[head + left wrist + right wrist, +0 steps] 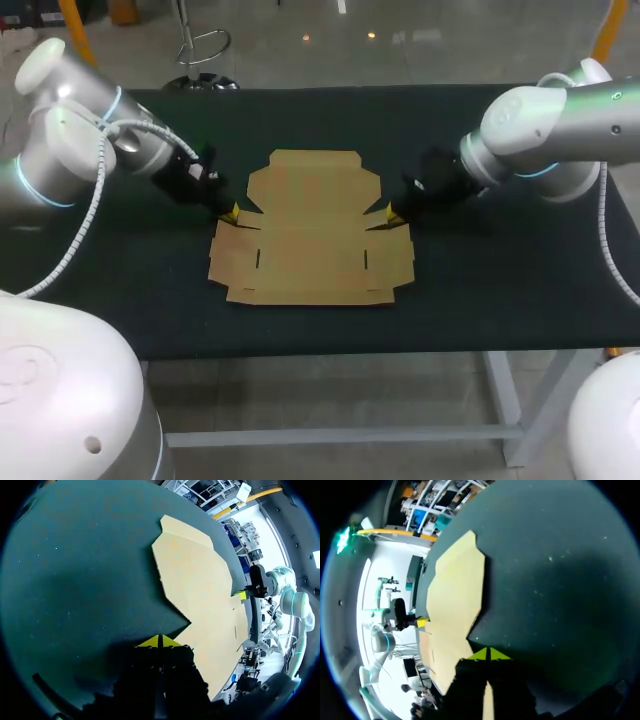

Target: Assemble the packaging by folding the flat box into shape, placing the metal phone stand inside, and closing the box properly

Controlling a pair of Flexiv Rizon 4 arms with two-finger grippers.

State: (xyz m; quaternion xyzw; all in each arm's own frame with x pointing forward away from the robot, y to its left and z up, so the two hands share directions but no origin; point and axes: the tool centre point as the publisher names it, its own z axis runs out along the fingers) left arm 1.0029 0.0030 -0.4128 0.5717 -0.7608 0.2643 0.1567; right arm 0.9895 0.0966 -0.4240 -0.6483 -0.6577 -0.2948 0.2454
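**A:** Item one, left gripper (159,641)?
**B:** Yellow tips pressed together, nothing between them. It sits low at the notch in the left edge of the flat box (310,230), just beside the cardboard.

**A:** Item two, right gripper (489,654)?
**B:** Same condition: tips closed on each other, empty, at the matching notch on the right edge.

**A:** Box, condition?
**B:** One die-cut sheet, lying flat in the middle of the dark table (500,290), between the two arms. No wall raised, no flap turned up.

**A:** Metal phone stand?
**B:** No entry. None of the views shows it.

**A:** Progress?
**B:** In my judgement, the very start. Done: nothing on the box itself, though both grippers are placed at the side notches. Outstanding:
- raising the walls and tucking the flaps
- finding the stand and putting it inside
- closing the lid
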